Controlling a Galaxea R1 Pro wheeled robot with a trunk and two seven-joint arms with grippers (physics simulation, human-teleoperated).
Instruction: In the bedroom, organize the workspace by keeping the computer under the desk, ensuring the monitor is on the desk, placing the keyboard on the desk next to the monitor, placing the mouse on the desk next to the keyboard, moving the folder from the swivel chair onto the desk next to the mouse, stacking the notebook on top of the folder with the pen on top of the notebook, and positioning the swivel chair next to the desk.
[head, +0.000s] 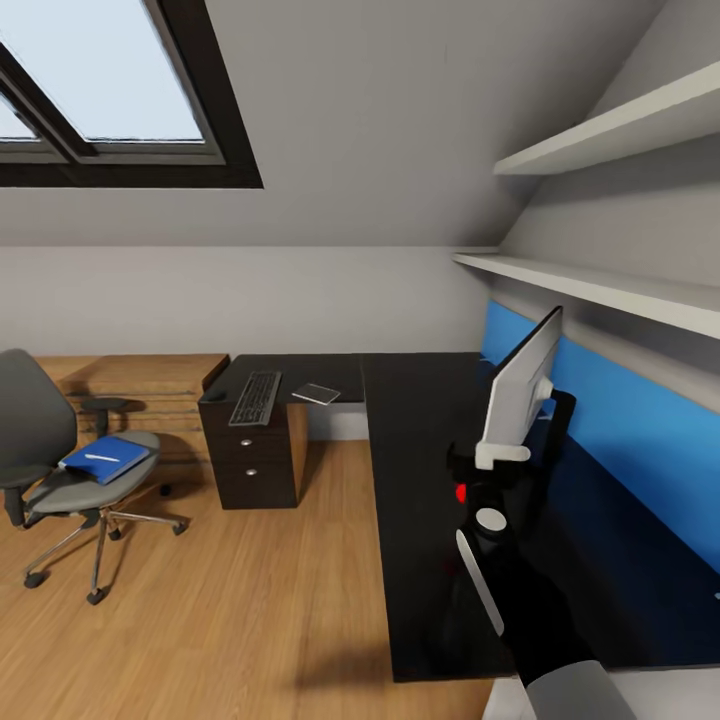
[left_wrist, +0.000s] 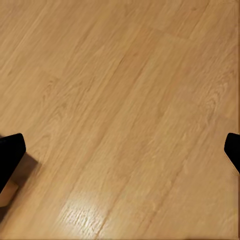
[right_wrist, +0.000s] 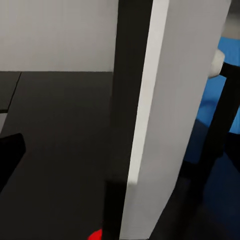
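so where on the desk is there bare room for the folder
Bare black top lies between the keyboard end and the monitor, on the desk. It is crowded beside the keyboard, where a flat notebook lies, and at the monitor, where the right gripper sits.

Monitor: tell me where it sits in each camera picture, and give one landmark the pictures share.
Head view: the monitor stands edge-on, right of centre, on the black desk, above the right arm.
Left wrist view: not in it; wooden floor.
Right wrist view: the monitor runs top to bottom through the middle, black front and white back.
Shared landmark: the blue wall panel behind the monitor, also in the right wrist view.
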